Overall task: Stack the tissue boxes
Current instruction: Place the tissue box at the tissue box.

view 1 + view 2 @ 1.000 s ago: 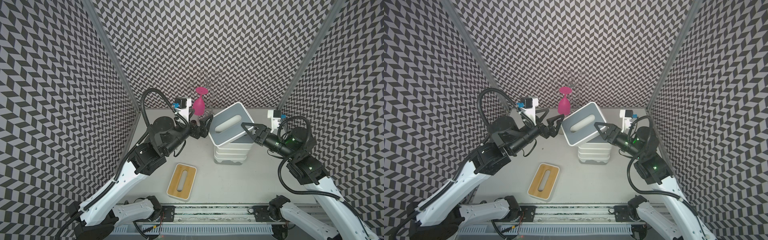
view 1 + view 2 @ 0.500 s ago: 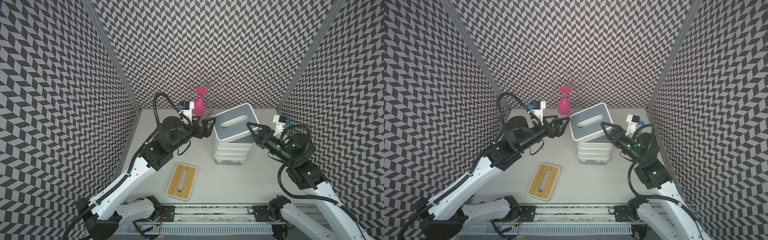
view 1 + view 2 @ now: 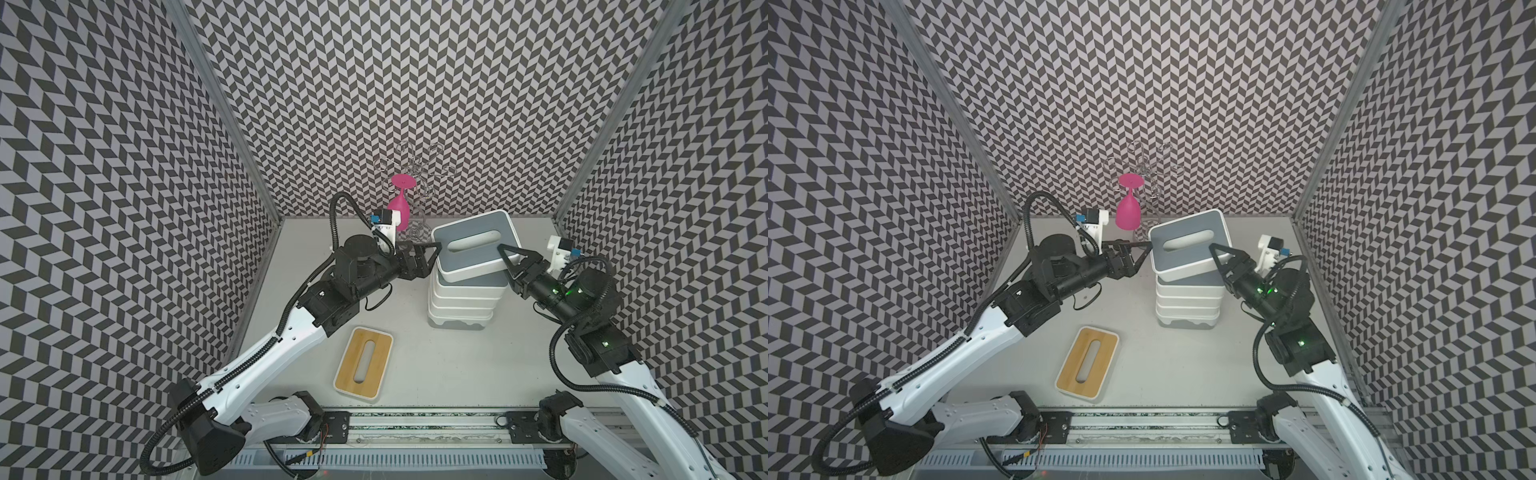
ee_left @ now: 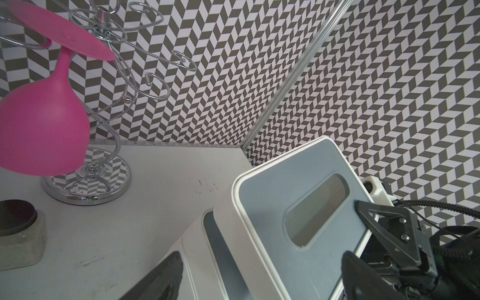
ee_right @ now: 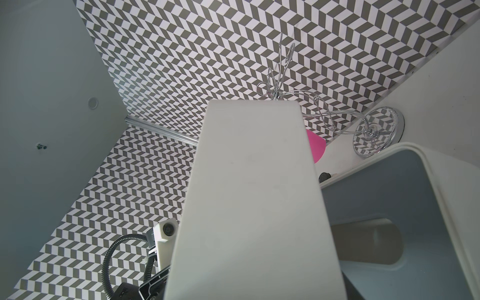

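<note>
Leaning atop the stack [image 3: 461, 307], the grey-lidded box [image 3: 469, 262] is clamped by right fingers [image 3: 504, 259]; left fingers [image 4: 161, 278] are spread apart beside it.

Enclosure, three walls: back wall [image 3: 415, 83], left wall [image 3: 104, 187] and right wall [image 3: 685, 187], all papered in one dark grey and white chevron pattern. Two bare metal corner posts [image 3: 226, 112] [image 3: 599, 143] stand where the side walls meet the back. Tabletop [image 3: 436, 374]: flat, matt, light grey, with small dark scuff marks [image 4: 207, 185] in the left wrist view. A plain pale panel [image 5: 52, 91] adjoins the patterned walls in the right wrist view. Lighting: bright, even, with soft shadows.
</note>
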Robot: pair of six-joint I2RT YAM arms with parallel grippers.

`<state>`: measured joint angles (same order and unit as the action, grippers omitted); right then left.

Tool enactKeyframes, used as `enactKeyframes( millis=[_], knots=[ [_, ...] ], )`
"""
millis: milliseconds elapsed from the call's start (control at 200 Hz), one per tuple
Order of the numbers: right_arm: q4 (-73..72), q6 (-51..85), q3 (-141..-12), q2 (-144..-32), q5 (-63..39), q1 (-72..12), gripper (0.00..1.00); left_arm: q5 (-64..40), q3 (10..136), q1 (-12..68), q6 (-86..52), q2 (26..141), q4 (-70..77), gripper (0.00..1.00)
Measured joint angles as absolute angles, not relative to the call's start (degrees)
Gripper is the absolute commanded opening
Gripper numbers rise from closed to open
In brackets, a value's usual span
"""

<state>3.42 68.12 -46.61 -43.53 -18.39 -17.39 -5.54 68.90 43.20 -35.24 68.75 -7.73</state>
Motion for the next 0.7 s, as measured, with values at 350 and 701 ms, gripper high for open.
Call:
enactKeyframes(
  millis=[350,701],
  knots=[
    [2.42,69.63,-43.48,-43.53,-20.12,-15.31,0.58,-7.7,69.04,43.27,-36.01,73.63,-6.5,0.96],
    [1.34,69.52,-43.27,-44.05,-21.74,-14.81,0.72,-6.74,73.49,45.71,-35.48,78.91,-7.42,0.91]
  ],
)
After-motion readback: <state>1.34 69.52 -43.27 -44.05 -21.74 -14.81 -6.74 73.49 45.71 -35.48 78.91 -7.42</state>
